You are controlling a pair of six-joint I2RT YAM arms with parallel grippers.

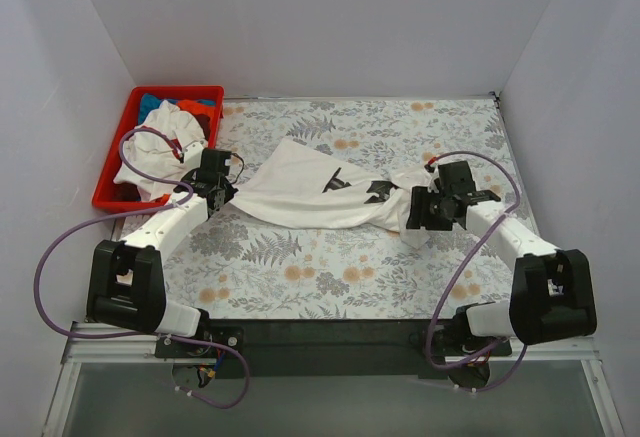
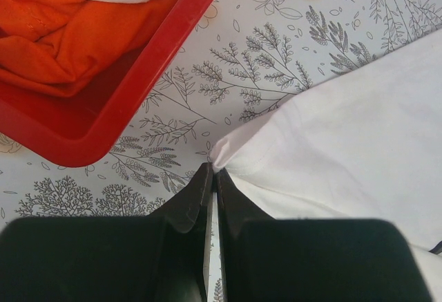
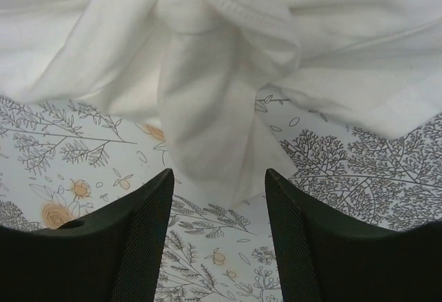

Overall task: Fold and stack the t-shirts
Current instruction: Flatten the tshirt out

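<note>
White t-shirt (image 2: 345, 129) corner in left claw (image 2: 213, 173)

Top external looks down from six o'clock, facing twelve; both wrist cameras hover close over the covering (image 1: 330, 277); all three share the white t-shirt (image 1: 300, 192).

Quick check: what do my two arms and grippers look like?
The left arm and right arm match: white links, bulky black joint housings, and a purple cable looping alongside each. The left gripper and right gripper have black tapered fingers, and the right's inner faces look finely ribbed. No markings show.
</note>
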